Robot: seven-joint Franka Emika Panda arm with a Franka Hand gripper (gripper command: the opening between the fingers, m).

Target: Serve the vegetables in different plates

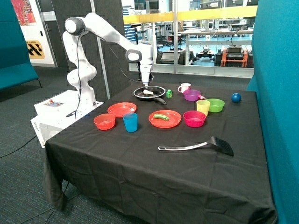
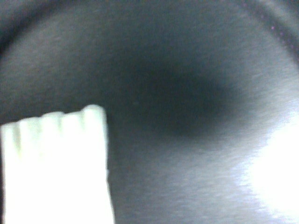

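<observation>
The green vegetable (image 1: pixel 161 117) lies on the red-orange plate (image 1: pixel 174 122) near the table's middle. A second red-orange plate (image 1: pixel 122 109) beside it holds a small white item at its edge. At the table's far side, the cream-white vegetable (image 1: pixel 148 92) rests inside a black frying pan (image 1: pixel 138 94). My gripper (image 1: pixel 146 87) hangs straight down into that pan, right over the cream piece. The wrist view is filled by the pan's dark floor (image 2: pixel 187 93), with the ribbed cream vegetable (image 2: pixel 56 168) close up at one corner.
A red-orange bowl (image 1: pixel 104 121) and blue cup (image 1: pixel 131 122) stand by the plates. A pink bowl (image 1: pixel 194 118), yellow cup (image 1: pixel 203 107), green bowl (image 1: pixel 216 105), purple bowl (image 1: pixel 191 94), white mug (image 1: pixel 185 87), green cube (image 1: pixel 169 94) and blue ball (image 1: pixel 236 97) sit beyond. A spatula (image 1: pixel 201 146) lies nearer the front.
</observation>
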